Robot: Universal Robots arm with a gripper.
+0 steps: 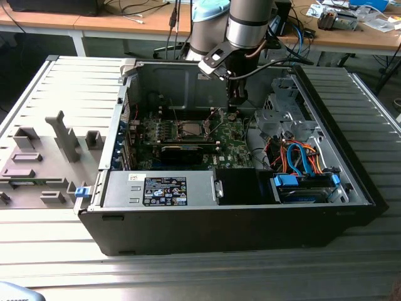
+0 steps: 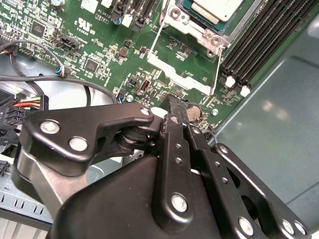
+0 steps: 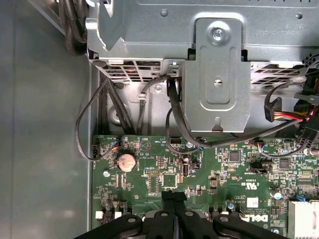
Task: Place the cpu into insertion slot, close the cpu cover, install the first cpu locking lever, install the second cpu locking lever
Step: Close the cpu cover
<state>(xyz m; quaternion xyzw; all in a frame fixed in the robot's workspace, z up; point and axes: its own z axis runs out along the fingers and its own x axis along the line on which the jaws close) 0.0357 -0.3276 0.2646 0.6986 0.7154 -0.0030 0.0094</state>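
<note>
So the cpu is already sitting in the insertion slot, flat, pale face up. In the exterior view the slot is off to the exterior view's left of the claw, near it but clearly apart, nothing touching.

In the second wrist view the claw tips hang over bare green board, a little way short of the socket. A coin cell is just beside them. Two thin wire levers run from the socket's corners towards the claw. Can't tell from here whether the metal frame around the chip is fully down.

The claw is closed, fingers pressed together, and as far as I can see it's got nothing in it.

Arm pose: it comes down from above into the open computer case. The wrist is roughly vertical and the claw points straight down at the board. The case lies on its side on a slatted metal desk.

The chip is square, so there's no real long axis. In the second wrist view its edges line up with the socket frame and sit skewed to the claw's fingers.
</note>
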